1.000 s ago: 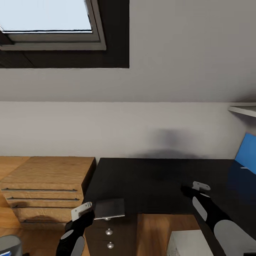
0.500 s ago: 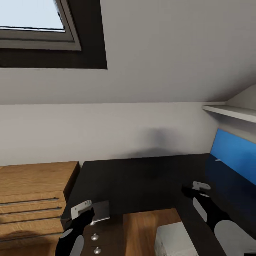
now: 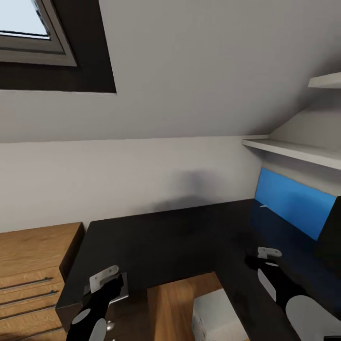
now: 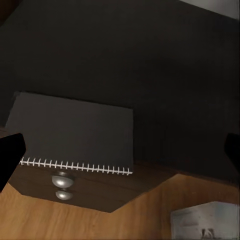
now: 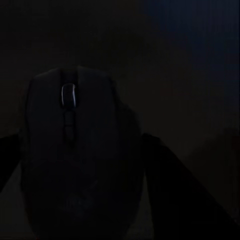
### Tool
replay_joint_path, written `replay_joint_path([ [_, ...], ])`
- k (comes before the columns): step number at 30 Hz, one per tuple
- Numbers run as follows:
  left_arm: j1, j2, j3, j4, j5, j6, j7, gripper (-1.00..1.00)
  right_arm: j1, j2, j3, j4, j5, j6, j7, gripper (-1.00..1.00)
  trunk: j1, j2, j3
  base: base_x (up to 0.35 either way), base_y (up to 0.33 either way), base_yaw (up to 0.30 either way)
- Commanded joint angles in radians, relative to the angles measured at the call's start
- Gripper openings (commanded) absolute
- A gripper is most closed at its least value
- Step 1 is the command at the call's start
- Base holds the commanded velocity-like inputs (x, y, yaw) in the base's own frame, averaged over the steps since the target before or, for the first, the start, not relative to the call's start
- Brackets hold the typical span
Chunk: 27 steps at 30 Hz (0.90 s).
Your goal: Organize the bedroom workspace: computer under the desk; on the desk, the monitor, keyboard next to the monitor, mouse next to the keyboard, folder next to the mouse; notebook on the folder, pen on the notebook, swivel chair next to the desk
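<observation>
Left gripper (image 3: 108, 280) sits low at the near left in the head view. My fingers are open above the notebook (image 4: 75, 135): dark grey, spiral-bound along one edge, lying flat. In the left wrist view the notebook lies between my two dark fingertips (image 4: 10, 155), one at each side of the frame. Under it: the black cabinet desk (image 3: 142, 241), near edge, with two round silver knobs (image 4: 62, 179) just below the spiral.

Right gripper (image 3: 262, 258) is at the near right in the head view, over the glossy black desk (image 3: 284, 246). In the right wrist view the mouse (image 5: 75, 155) sits between my fingers, scroll wheel visible, very dark overall. My fingers close on its sides; contact looks firm but the frame is dim.

Blue back panel (image 3: 293, 201) runs along the far right of the desk, below a white shelf (image 3: 293, 150). A black edge at the far right (image 3: 331, 227) may be the monitor; cannot tell.

Computer (image 3: 215, 315): pale grey case on the wood floor (image 3: 177, 303), near centre, between the two black tops.

Light wooden drawer unit (image 3: 33, 265) stands at the left, just beside the cabinet desk. Skylight (image 3: 28, 38) at the upper left in the sloped ceiling
</observation>
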Motion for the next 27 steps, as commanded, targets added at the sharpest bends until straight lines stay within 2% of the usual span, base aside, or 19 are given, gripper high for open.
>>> replay_joint_path([
  [1, -0.001, 0.000, -0.001, -0.002, 0.009, 0.002, 0.008, 1.00, -0.001, -0.001, 0.006, 0.002, -0.003, 0.007, -0.011, -1.00, 0.000, -0.002, -0.001, 0.000, 0.000, -0.272],
  [3, -0.001, 0.000, -0.001, -0.002, 0.009, 0.003, 0.008, 1.00, -0.001, 0.000, 0.006, 0.012, 0.030, 0.025, -0.022, -1.00, 0.000, -0.002, -0.001, 0.000, 0.000, -0.172],
  [7, -0.001, 0.000, -0.001, -0.002, 0.009, 0.004, 0.008, 1.00, -0.001, 0.000, 0.005, 0.015, 0.052, 0.047, -0.028, -1.00, 0.000, -0.002, 0.000, 0.000, 0.000, -0.059],
  [19, -0.001, 0.000, -0.001, 0.002, 0.009, 0.004, 0.008, 1.00, -0.001, 0.006, 0.007, 0.009, 0.058, 0.045, -0.025, -1.00, 0.000, -0.002, 0.000, 0.000, 0.000, -0.004],
  [21, -0.001, 0.000, -0.001, 0.003, 0.009, 0.004, 0.008, 1.00, -0.001, 0.014, 0.008, 0.002, 0.058, 0.044, -0.027, -1.00, 0.000, -0.002, 0.000, 0.000, 0.000, 0.000],
  [22, -0.001, 0.000, -0.001, 0.003, 0.009, 0.004, 0.008, 1.00, -0.001, 0.033, 0.008, -0.005, 0.059, 0.044, -0.028, -1.00, 0.000, -0.002, 0.000, 0.000, 0.000, 0.000],
  [27, -0.001, 0.000, -0.001, 0.003, 0.009, 0.005, 0.008, 1.00, -0.001, 0.045, 0.007, -0.009, 0.060, 0.045, -0.027, -1.00, 0.000, -0.002, 0.000, 0.000, 0.000, 0.000],
])
